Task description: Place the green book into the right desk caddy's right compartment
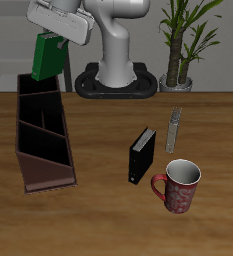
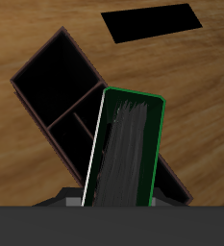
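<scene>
Gripper (image 1: 54, 38) fingers squeeze the top of the green book (image 1: 48, 58) and hold it up in the air. Its bottom end hangs over the right compartment (image 1: 38, 95) of the right desk caddy (image 1: 43, 135). On the table sit a small black book (image 1: 141, 155) and a red mug (image 1: 178, 186).

I see the green book (image 1: 48, 58) bright green, its pages grey between the covers in my wrist view, the right desk caddy (image 1: 40, 168) dark reddish-brown with black inside, a small black book (image 1: 141, 155), a red-patterned mug (image 1: 179, 187), and the brown wood-grain desk (image 1: 108, 215).
</scene>
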Controlling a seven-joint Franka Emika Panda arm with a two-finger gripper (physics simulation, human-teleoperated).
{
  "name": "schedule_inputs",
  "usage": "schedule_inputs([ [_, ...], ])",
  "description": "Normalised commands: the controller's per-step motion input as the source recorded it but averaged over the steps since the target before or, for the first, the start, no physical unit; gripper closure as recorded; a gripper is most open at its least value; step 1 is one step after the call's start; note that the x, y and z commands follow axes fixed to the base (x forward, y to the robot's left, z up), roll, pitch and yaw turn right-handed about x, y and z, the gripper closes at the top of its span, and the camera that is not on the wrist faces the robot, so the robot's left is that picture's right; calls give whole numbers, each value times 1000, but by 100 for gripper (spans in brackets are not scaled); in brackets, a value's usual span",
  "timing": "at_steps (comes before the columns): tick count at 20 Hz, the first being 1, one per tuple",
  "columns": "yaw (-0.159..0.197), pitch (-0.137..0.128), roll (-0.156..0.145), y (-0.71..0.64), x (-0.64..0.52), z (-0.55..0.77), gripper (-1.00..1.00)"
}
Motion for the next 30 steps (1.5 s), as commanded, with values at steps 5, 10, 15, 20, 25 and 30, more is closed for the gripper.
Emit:
schedule_inputs([
  [5, 7, -9, 2, -47, -258, -104, 100],
  [10, 37, -25, -6, -57, -275, -108, 100],
  [15, -1, 15, -64, -232, -74, -80, 100],
  [20, -4, -10, -31, -200, -96, -81, 100],
  [25, -28, 12, -22, -130, -69, -82, 100],
  [30, -12, 4, -2, -16, -134, -116, 100],
])
